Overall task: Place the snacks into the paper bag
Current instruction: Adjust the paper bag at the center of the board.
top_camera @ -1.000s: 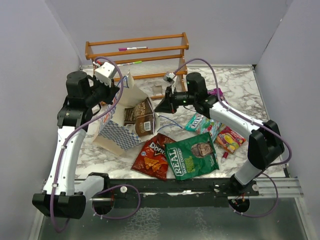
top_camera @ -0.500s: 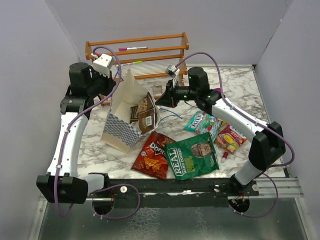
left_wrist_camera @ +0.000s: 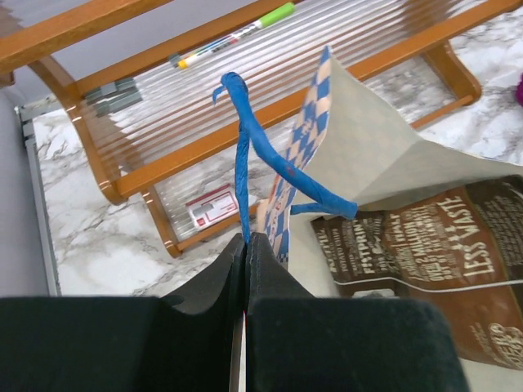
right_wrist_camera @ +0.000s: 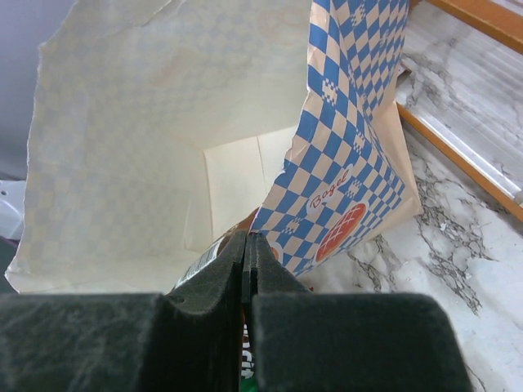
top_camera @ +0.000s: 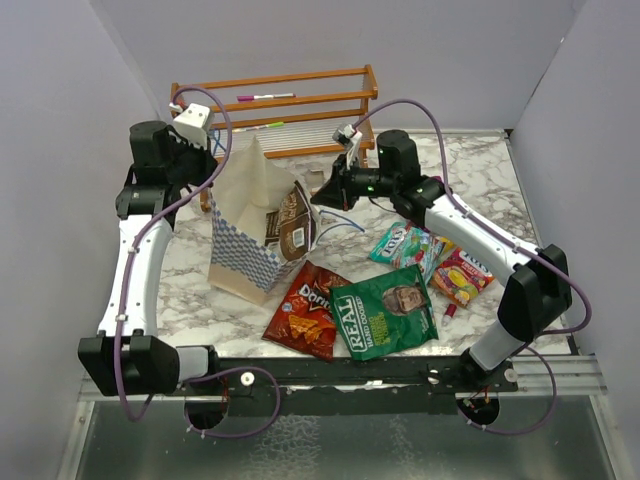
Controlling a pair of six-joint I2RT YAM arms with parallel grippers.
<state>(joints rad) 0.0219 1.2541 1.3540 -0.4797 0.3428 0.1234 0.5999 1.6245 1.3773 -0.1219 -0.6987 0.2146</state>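
our left gripper [left_wrist_camera: 247, 239] has its jaws pressed tight on the blue string handle [left_wrist_camera: 245, 139] of the paper bag [top_camera: 243, 255], and the string loops up out of the fingertips in the left wrist view. our right gripper [right_wrist_camera: 246, 238] is closed too, its tips meeting at the rim of the bag's checkered wall. we read that as a pinch on the paper, right beside the label of a glossy brown packet [top_camera: 291, 226]. between the two grips the bag stands on its base, leaning a little, with its mouth spread wide toward the right arm. its pale inside and flat bottom show in the right wrist view. the brown packet lies partly in the mouth, its lower end inside the bag behind the rim. the bag sits on the left half of the marble table [top_camera: 500, 175], nearer the far edge, just in front of the wooden rack [top_camera: 275, 102] that runs along that edge by the far left corner. a pink marker [top_camera: 265, 97] and a green marker [top_camera: 262, 126] lie on the rack. the other snacks are outside the bag. a red doritos packet [top_camera: 305, 312] lies just beside its base toward the near edge, with a green "real" packet [top_camera: 388, 315] touching it on the right. a teal packet [top_camera: 398, 242] and a red-yellow packet [top_camera: 460, 278] lie further toward the right edge. a tiny red-pink object [top_camera: 450, 311] rests just beside the green packet
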